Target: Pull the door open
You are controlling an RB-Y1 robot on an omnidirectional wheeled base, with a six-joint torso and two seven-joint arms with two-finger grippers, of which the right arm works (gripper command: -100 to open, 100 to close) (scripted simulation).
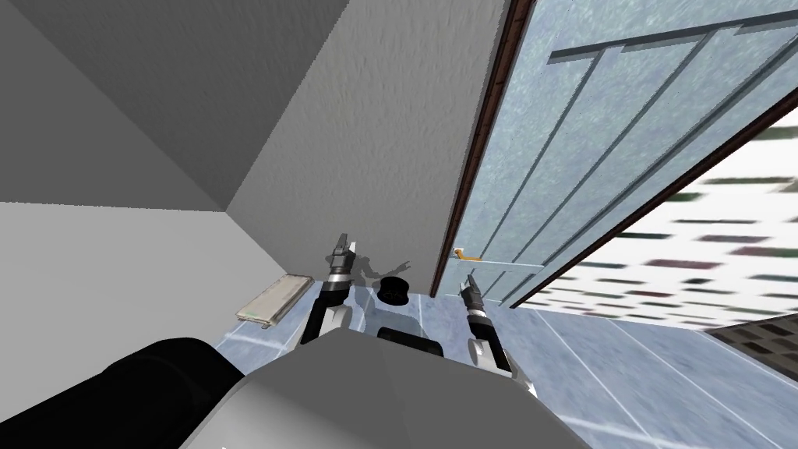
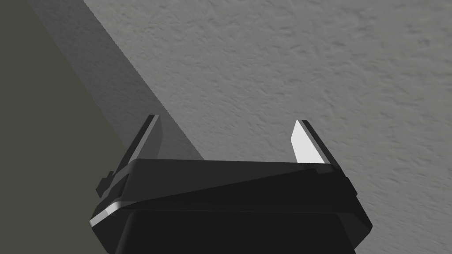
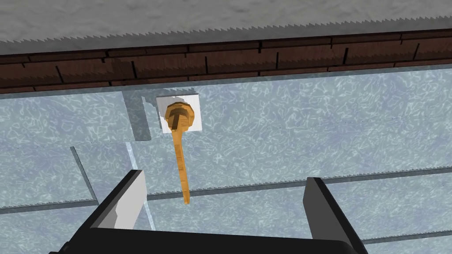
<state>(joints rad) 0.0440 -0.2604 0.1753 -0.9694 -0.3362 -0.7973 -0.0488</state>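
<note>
**Q:** Where is the thing you must pull?

**A:** Just ahead of your right gripper [image 3: 224, 177]. The orange lever handle [image 3: 178, 150] sits on a white plate at the edge of the pale blue door [image 3: 331, 123], beside the dark brown frame [image 3: 220, 57].

**Q:** Why is the gripper held so?

**A:** Its fingers are spread and empty, lined up on either side of the lever's free end without touching it. This probably lets you advance and then clamp.

**Q:** And the other arm?

**A:** Your left gripper [image 2: 227, 125] is also spread and empty. It faces the grey wall [image 2: 309, 66], apart from the door.

Black-bodied left claw [image 2: 226, 118], grey blade fingers [image 2: 304, 145]
</note>
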